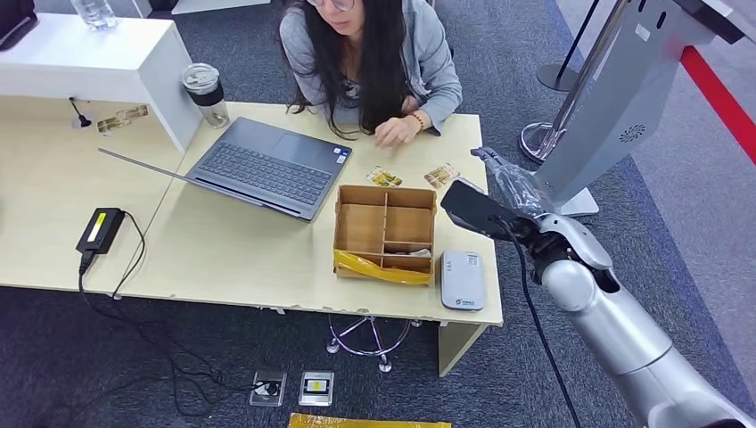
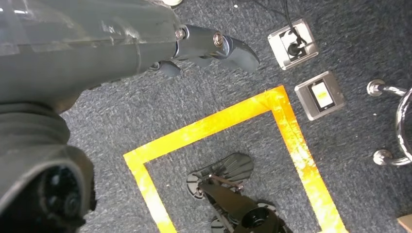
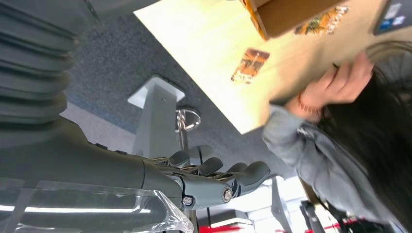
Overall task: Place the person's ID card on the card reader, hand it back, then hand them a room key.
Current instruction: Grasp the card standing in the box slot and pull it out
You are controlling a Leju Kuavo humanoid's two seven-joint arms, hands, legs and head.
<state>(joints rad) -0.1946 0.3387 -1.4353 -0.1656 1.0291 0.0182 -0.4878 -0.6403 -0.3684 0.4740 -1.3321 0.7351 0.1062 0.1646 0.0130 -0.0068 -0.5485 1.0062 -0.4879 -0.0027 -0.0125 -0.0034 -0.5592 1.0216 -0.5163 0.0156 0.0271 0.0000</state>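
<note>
Left hand [image 2: 214,46] hanging over floor, fingers loosely apart, gripping nothing. Laptop [image 1: 267,165] sitting at tabletop's 10 o'clock. Sorting box [image 1: 385,232] at centre; card reader [image 1: 462,279] at its 4 o'clock, near tabletop [image 1: 232,259] front edge. Two cards [image 1: 441,175] lying at box's 1 o'clock by person's hand [image 1: 397,132]. Right hand [image 1: 499,174] hovering at 3 o'clock edge, empty, fingers extended. Advice: approaching nearest card low, avoiding box wall; open room lying right of box.

I see a pale wood-coloured desk [image 1: 241,259] on dark grey-blue carpet [image 1: 134,374]. The laptop [image 1: 267,165] is dark grey, the divided box [image 1: 385,230] brown cardboard with yellow tape along its near edge, the card reader [image 1: 463,279] light grey. Two cards [image 1: 383,176] [image 1: 441,175] show orange-brown patterns. The person [image 1: 370,53] wears grey. My right hand [image 1: 504,183] is dark grey, its arm silver. Under my left hand [image 2: 214,46], yellow-orange tape [image 2: 291,141] marks the carpet.
</note>
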